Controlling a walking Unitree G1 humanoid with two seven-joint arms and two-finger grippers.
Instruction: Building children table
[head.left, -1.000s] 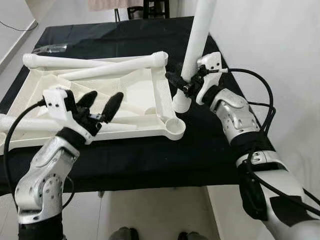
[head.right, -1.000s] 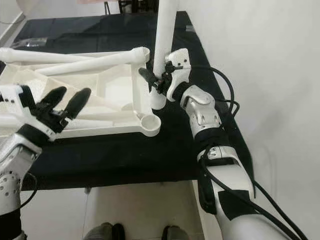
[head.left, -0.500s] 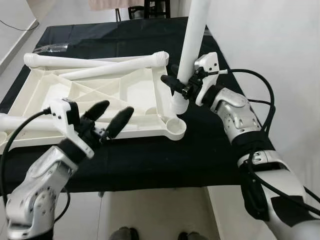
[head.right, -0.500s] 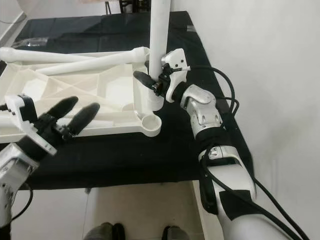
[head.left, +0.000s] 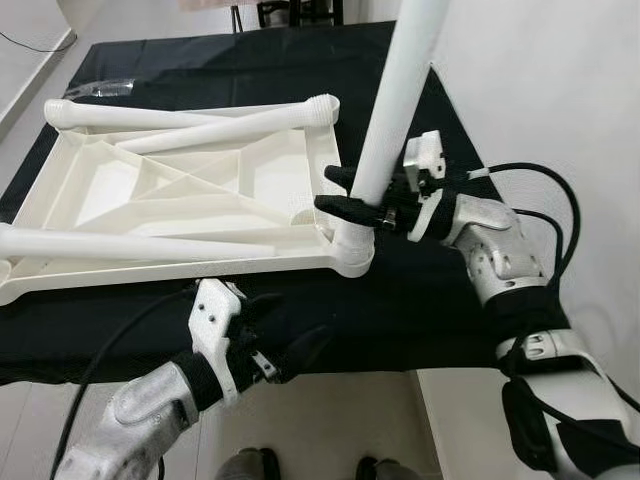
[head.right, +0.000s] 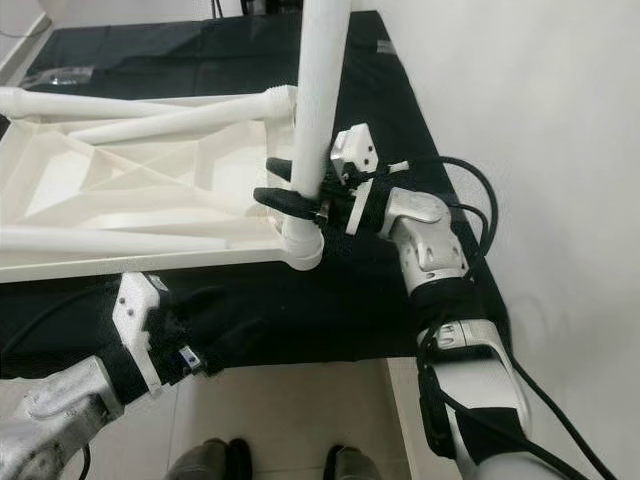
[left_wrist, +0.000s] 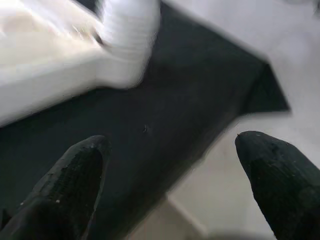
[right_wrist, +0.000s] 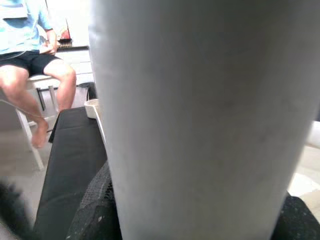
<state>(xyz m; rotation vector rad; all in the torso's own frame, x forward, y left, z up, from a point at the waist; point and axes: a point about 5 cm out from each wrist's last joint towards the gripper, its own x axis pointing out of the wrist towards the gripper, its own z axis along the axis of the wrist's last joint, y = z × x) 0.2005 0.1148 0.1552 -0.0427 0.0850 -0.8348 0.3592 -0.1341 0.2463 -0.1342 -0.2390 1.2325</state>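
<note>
Right gripper (head.left: 352, 192) clamps your white table leg (head.left: 398, 95) upright.
Its foot sits in the near corner socket of the upturned tabletop (head.left: 190, 195); your left gripper (left_wrist: 170, 170) hovers spread wide near the black table edge (head.left: 400, 330).

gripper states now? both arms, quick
Left gripper: open, holding nothing, low by the near edge of the black table.
Right gripper: shut on the upright white table leg, at the tabletop's corner socket.

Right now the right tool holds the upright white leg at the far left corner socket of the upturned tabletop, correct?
Wrong corner. The left eye view shows the right tool gripping the upright white leg at the near right corner socket of the upturned tabletop.
</note>
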